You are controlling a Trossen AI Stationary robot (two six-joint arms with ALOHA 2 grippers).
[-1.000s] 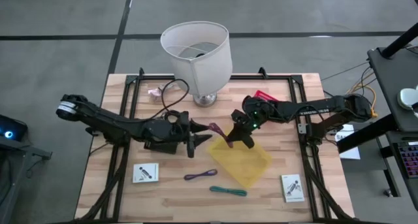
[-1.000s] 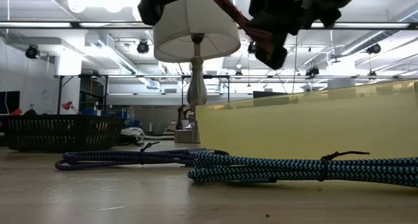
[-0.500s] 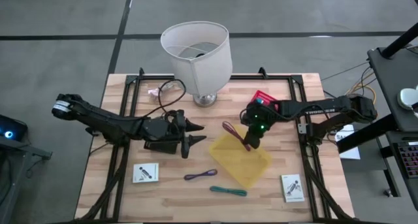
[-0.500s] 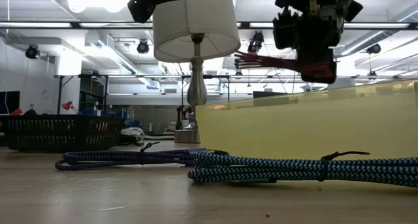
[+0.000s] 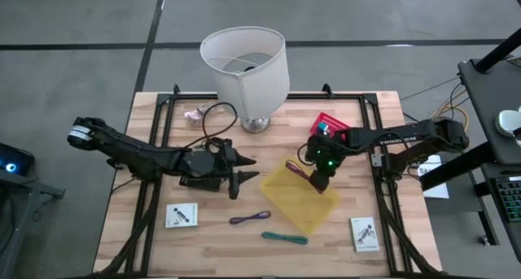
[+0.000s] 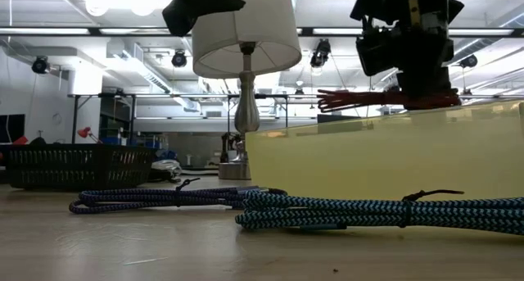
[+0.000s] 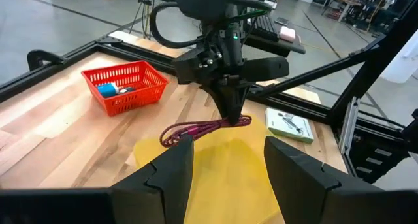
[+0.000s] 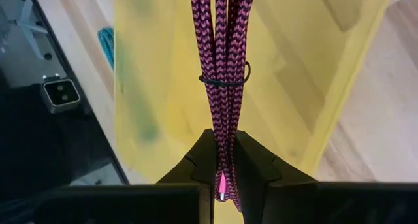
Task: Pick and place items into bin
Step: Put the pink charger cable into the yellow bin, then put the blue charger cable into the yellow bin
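Right end effector (image 5: 318, 180) grips the maroon tie (image 5: 298, 168) above the yellow bin (image 5: 301, 206); left end effector (image 5: 242, 172) is partly open.

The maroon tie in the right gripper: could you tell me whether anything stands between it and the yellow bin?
Nothing visible does. The right gripper holds the maroon tie directly over the open yellow bin.

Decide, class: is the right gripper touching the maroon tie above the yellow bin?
Touching. The right wrist view shows the right gripper fingers clamped on the maroon tie; the left wrist view shows it hanging from them over the yellow bin.
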